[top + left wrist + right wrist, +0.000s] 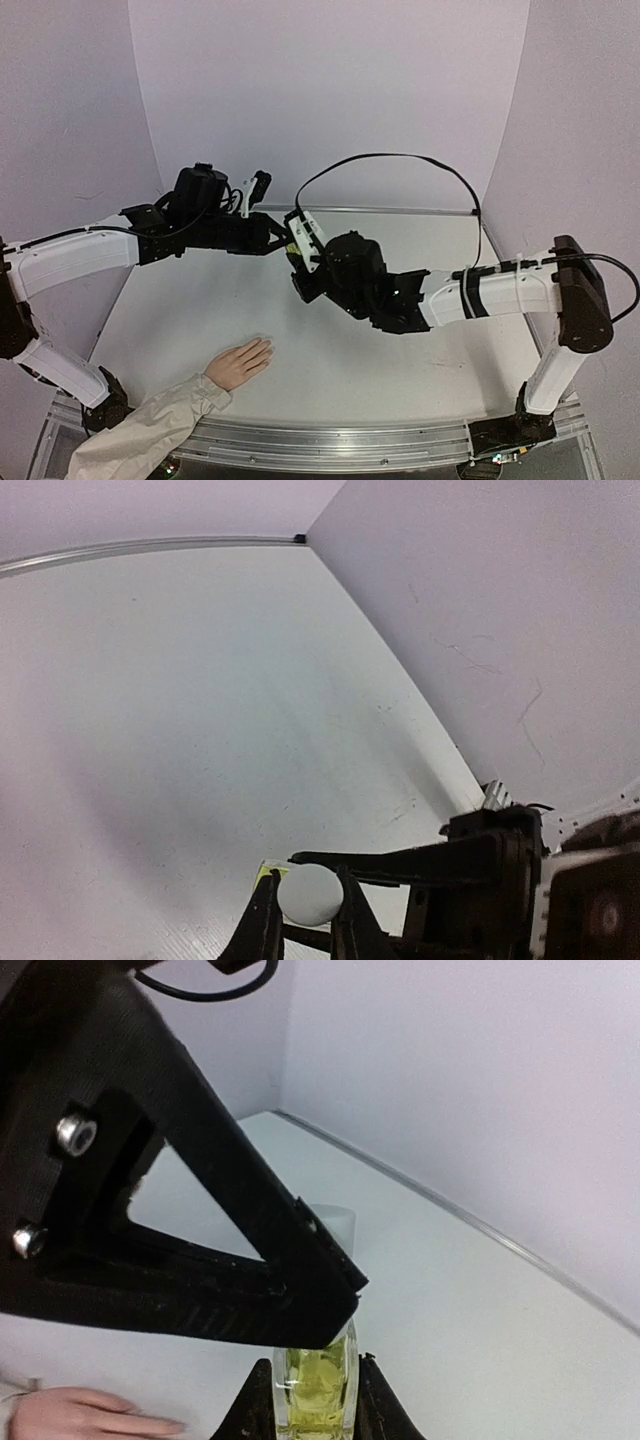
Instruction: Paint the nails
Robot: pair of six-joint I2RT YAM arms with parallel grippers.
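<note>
Where a beige fabric sleeve (150,432) comes in over the near left corner, it ends in a pale peach mannequin hand (238,364). The hand lies palm down on the white table (330,375), with its fingers pointing right and slightly away. The nails (266,347) are at those fingertips, too small to make out one by one, and they are well apart from both tools. Further back, the left arm reaches in from the left edge. In its wrist view the left tool (308,922) is closed on a round white cap (310,894), with its dark fingers (262,930) pressed against the cap's two sides. Just to the right, the right tool (318,1412) meets it tip to tip near the middle of the table. The right tool's fingers (372,1412) are clamped on the flat sides of a small yellow-green glass bottle (318,1385), which stands upright between them. The left tool's black finger crosses just above the bottle, where the cap sits. The right arm's white forearm and dark elbow run off to the right edge, and a black cable (400,160) loops above them.
</note>
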